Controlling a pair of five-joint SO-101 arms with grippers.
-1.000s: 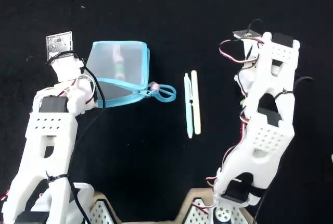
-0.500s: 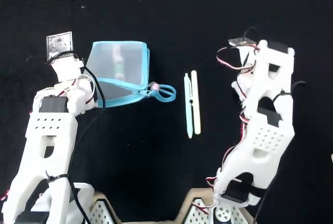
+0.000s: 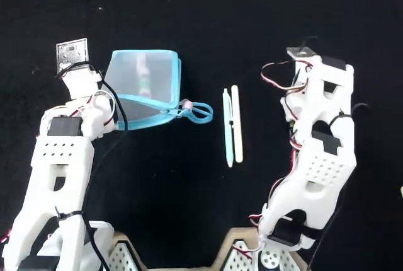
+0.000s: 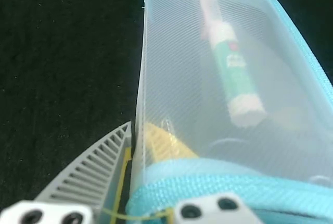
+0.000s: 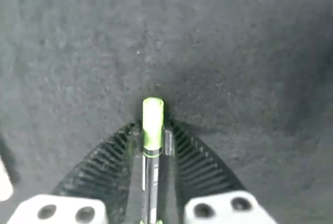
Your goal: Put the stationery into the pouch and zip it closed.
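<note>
Green at its tip, a pen (image 5: 153, 112) is pinched between the ribbed fingers of the right gripper (image 5: 152, 130) and points straight out over the black cloth (image 5: 239, 52). That arm is thus clamped on one piece of stationery, gripped along the barrel so it can go into an opening tip first. Whether the pen is lifted clear of the cloth I cannot tell. Farther out, between the two arms, a pale blue pen (image 3: 227, 129) and a pale yellow pen (image 3: 237, 123) lie side by side, touching or nearly so, both pointing away from the bases. They have yet to be packed, and lying parallel and apart from everything else should make each easy to pick up in turn. Beyond them, on the left arm's side, is the teal-edged mesh pouch (image 3: 143, 79). The left gripper (image 4: 136, 146) is closed on its corner beside the zip band, with one finger outside the mesh and a yellow part visible through it. I judge this hold keeps the pouch steady and its mouth propped up for the other arm. A white-capped tube (image 4: 231, 73) with a green label already lies inside. The zip pull (image 3: 200, 112), with its teal loop, rests at the end nearest the loose pens, so the zip looks undone.
</note>
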